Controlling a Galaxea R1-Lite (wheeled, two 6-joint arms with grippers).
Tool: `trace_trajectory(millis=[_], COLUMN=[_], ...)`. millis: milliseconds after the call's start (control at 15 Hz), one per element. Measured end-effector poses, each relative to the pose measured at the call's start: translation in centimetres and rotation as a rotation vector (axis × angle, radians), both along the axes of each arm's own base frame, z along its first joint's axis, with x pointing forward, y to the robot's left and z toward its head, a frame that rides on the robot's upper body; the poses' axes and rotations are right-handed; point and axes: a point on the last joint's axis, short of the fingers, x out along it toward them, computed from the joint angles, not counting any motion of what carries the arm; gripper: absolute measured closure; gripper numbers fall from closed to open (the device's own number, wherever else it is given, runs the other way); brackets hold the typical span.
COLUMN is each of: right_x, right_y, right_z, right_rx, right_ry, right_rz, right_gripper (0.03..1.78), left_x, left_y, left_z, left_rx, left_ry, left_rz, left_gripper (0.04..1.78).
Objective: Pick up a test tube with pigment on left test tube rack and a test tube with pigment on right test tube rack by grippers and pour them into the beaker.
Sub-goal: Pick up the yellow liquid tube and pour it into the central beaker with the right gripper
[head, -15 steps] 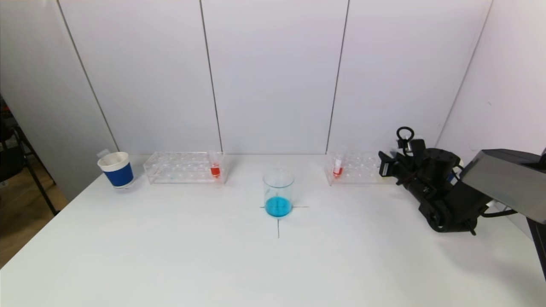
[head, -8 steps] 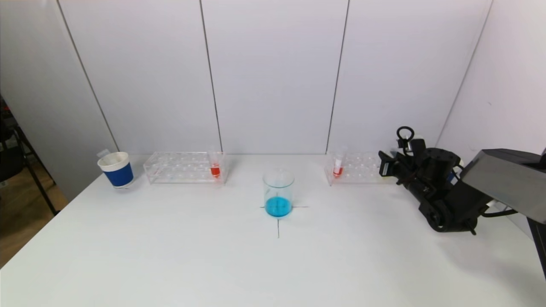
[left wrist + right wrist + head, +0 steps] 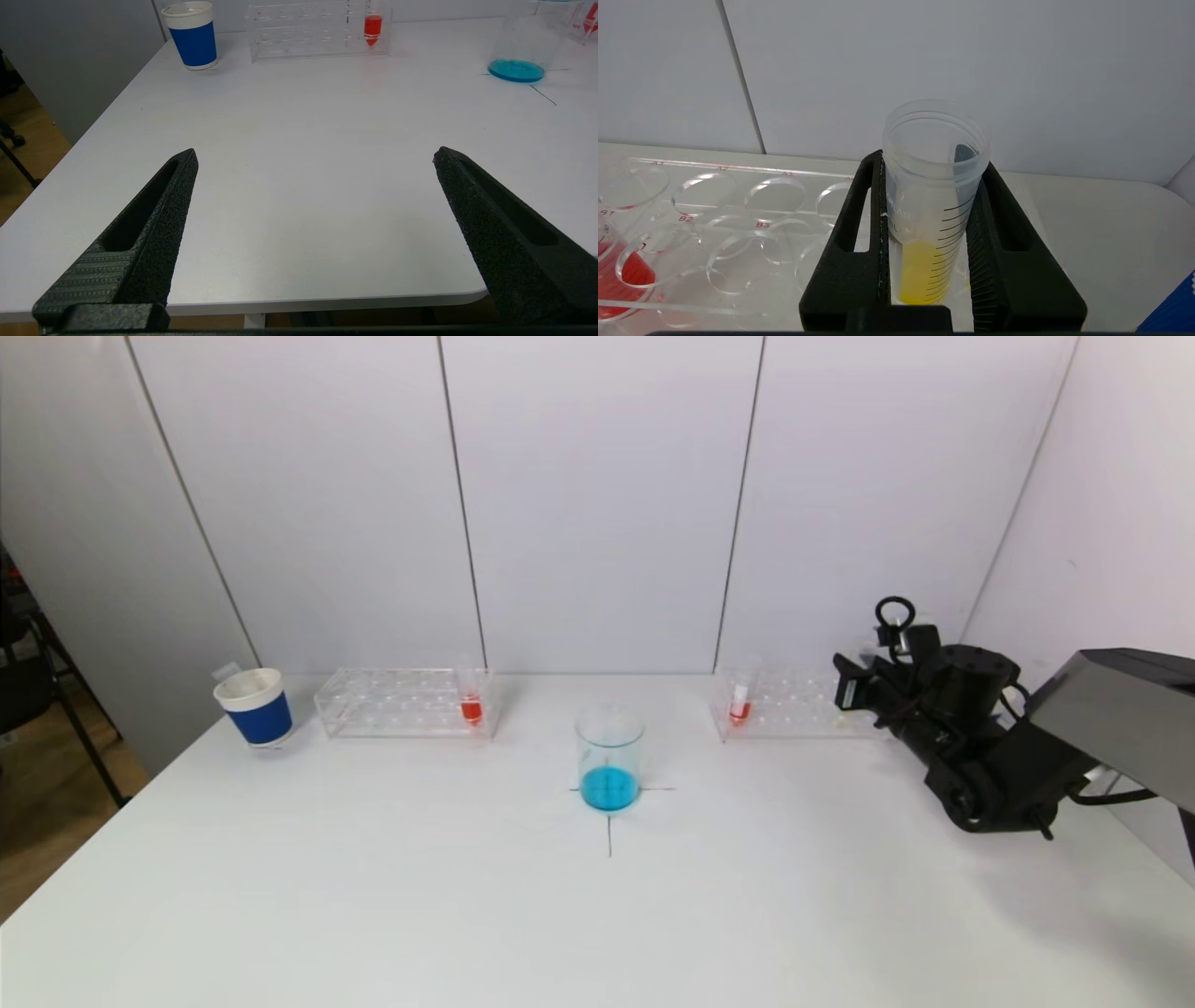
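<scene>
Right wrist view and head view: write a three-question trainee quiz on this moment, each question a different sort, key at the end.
1. True or false: the right gripper is shut on a tube of yellow liquid.
2. What colour is the liquid in the beaker? A red, B blue, C yellow.
3. Fill in: the left gripper hangs ____ over the near table edge, holding nothing.

Key: 1 true. 2 B. 3 open.

White table [image 3: 373, 896] stands before pale panelled walls [image 3: 597, 504], wooden floor [image 3: 37, 821] leftward.
</scene>
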Motion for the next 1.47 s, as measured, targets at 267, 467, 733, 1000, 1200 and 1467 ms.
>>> trace_trajectory(millis=[267, 467, 733, 1000, 1200, 1467], right_x=[0.0, -0.1, -0.4, -0.9, -1.0, -1.6], right_y=[-0.1, -0.2, -0.2, 0.3, 1.0, 2.9], right_z=[1.9, 3.5, 6.5, 10.9, 15.1, 20.8], right_rx=[-0.001, -0.006, -0.008, -0.008, -0.007, -0.010], right_ry=[-0.007, -0.018, -0.026, -0.011, -0.005, 0.001], right_rz=[-0.003, -0.008, 0.002, 0.023, 0.040, 0.081], right_gripper=[1.29, 1.29, 1.29, 1.29, 1.29, 1.29], left_x=[0.0, 0.0, 0.0, 0.0, 0.0, 0.0], left_y=[0.0, 0.0, 0.0, 0.0, 0.0, 0.0], left_z=[0.0, 0.0, 0.0, 0.0, 0.0, 0.0], left_rx=[0.000, 0.000, 0.000, 0.000, 0.000, 0.000], left_ry=[0.000, 0.000, 0.000, 0.000, 0.000, 0.000], left_rz=[0.000, 0.000, 0.000, 0.000, 0.000, 0.000], left_gripper=[0.06, 0.06, 0.06, 0.06, 0.06, 0.06])
